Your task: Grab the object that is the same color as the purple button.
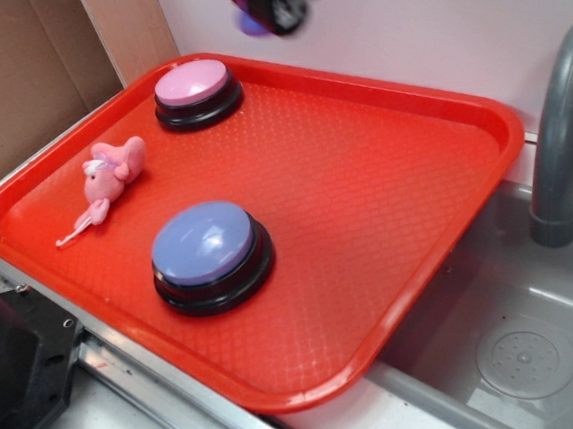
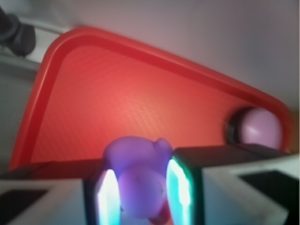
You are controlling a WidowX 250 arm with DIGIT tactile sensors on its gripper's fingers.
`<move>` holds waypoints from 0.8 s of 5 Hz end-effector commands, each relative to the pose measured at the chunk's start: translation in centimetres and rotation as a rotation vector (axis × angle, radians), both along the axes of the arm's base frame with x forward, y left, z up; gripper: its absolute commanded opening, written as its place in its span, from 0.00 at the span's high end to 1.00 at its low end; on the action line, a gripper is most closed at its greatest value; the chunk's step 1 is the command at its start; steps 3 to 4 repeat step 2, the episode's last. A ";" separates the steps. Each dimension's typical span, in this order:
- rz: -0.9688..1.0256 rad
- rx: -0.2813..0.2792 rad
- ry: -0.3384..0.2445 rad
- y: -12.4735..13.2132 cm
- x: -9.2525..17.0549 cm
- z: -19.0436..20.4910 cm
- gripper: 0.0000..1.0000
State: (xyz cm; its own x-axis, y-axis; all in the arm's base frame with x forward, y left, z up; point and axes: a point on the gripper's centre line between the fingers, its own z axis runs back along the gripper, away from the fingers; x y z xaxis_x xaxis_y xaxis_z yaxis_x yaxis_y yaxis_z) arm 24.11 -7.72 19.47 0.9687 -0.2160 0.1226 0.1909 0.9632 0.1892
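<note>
The red tray (image 1: 392, 155) fills most of the exterior view, with a grey sink (image 1: 520, 355) and its faucet (image 1: 561, 140) to the right. On the tray, the purple button (image 1: 207, 244) sits at the near left on its black base, and the pink-topped button (image 1: 193, 87) stands at the far left corner. Between them, close to the left rim, lies a pink plush toy (image 1: 110, 176), which is the wrong colour for this task.

The claw (image 1: 266, 3) hangs above the far edge of the tray, well clear of its surface and only partly in view at the top of the picture. A purple glow shows at its tip. The wrist view settles what that is: the purple rubber duck (image 2: 138, 176) sits between the two fingers (image 2: 108, 194), which are closed onto its sides, so the claw is clamped on the duck. The duck is therefore off the tray and in the air, directly in the grip, not to any side of it.

The matching-colour object appears already taken and lifted, so the grab looks essentially done. The duck is small and glossy, so slipping from the pads is the likely risk.
</note>
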 end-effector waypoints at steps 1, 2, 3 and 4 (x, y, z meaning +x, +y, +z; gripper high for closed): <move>0.333 -0.036 -0.106 1.0 -5.9 6.0 1.00; 0.468 0.004 -0.155 2.4 -7.0 5.6 1.00; 0.468 0.004 -0.155 2.4 -7.0 5.6 1.00; 0.468 0.004 -0.155 2.4 -7.0 5.6 1.00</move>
